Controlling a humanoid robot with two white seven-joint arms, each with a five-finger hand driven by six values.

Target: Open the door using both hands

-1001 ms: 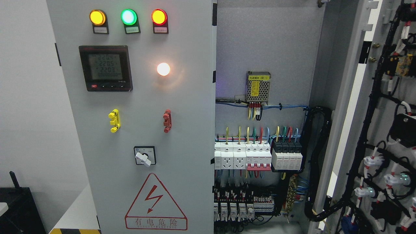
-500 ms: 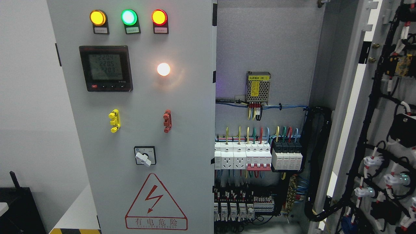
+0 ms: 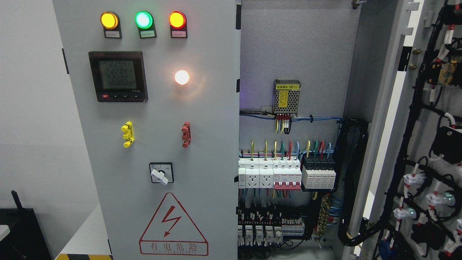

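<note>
Neither hand shows in the head view, so the state of the fingers cannot be told. The right door (image 3: 426, 144) is swung wide open at the picture's right, its wired inner face showing; the left door (image 3: 155, 144) stands closed, carrying lamps, a meter (image 3: 118, 76) and a switch (image 3: 161, 173). It looks like stiff, fairly heavy sheet steel with a smooth face; the best hold is probably its free edge (image 3: 238, 108) beside the open bay.
</note>
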